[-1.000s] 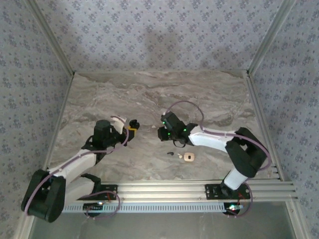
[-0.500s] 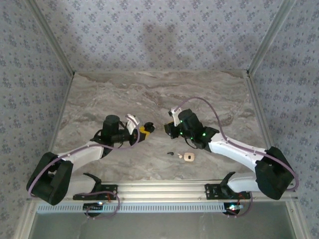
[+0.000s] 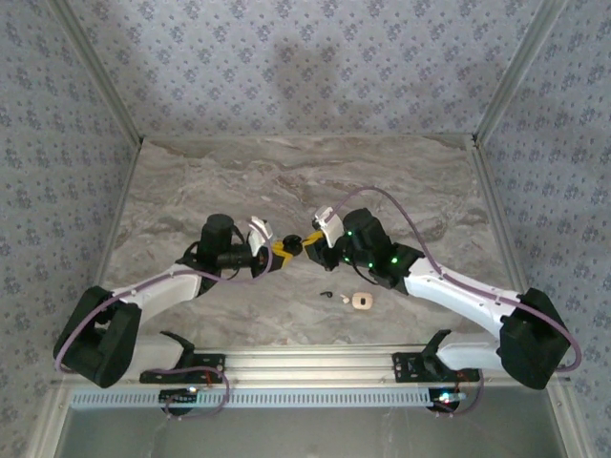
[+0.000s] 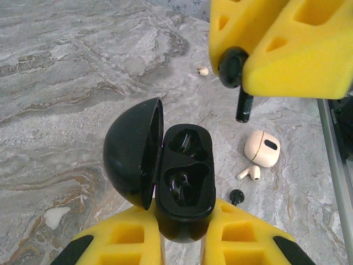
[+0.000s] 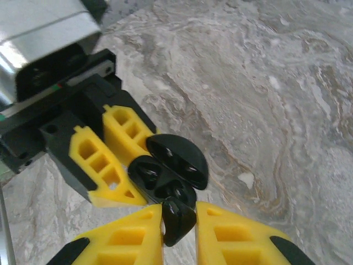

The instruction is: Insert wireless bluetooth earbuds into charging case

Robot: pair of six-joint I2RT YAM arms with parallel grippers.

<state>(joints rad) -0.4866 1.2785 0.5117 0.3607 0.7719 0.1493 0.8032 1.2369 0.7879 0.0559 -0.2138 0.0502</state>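
My left gripper (image 4: 182,216) is clenched on the open charging case (image 4: 185,165), mid-table. My right gripper (image 5: 179,220) grasps a black earbud (image 5: 177,223) right at the case. A second black earbud (image 4: 236,195) lies on the marble table (image 4: 66,83) near-right, beside a beige pod (image 4: 262,148).

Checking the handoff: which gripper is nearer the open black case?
Left. The left gripper is shut on the charging case; the right gripper, pinching a black earbud, hovers close beside it.
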